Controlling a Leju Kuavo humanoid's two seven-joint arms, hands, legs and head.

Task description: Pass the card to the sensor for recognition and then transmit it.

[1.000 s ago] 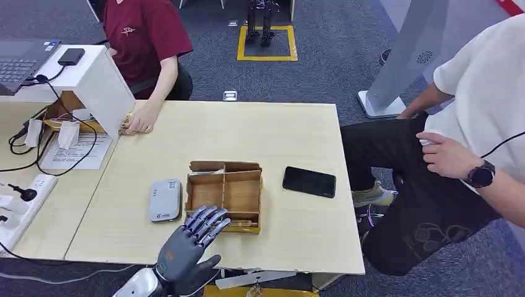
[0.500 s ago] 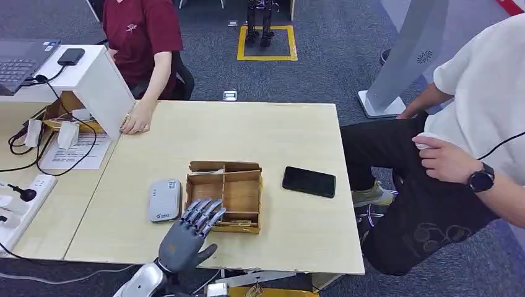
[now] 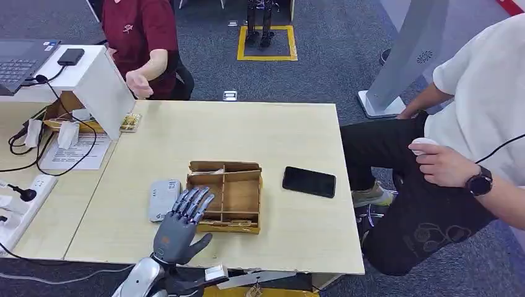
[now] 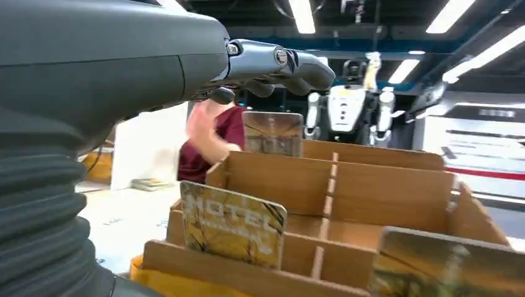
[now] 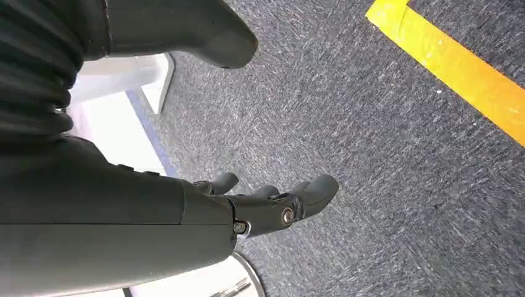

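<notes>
My left hand (image 3: 180,224) hovers open, fingers spread, over the near left corner of a wooden compartment box (image 3: 223,166), between it and the grey-white card sensor (image 3: 163,199) lying flat on the table. In the left wrist view the left hand (image 4: 186,68) reaches over the box (image 4: 377,176), and its fingers (image 4: 291,62) hold nothing. A yellowish "MOTEL" card (image 4: 232,223) stands in the nearest slot, a second card (image 4: 272,133) stands at the far wall, and a third card (image 4: 452,263) leans close by. My right hand (image 5: 266,207) hangs open above grey carpet.
A black phone (image 3: 309,181) lies to the right of the box. A small stack of cards (image 3: 130,122) rests at the table's far left beside a white stand (image 3: 99,80). A person in red (image 3: 139,31) sits beyond the table and another person (image 3: 470,142) to its right.
My left hand has drifted left and slightly back, from the box's front toward the sensor. The person in red lifted a hand off the table, leaving the card stack there.
</notes>
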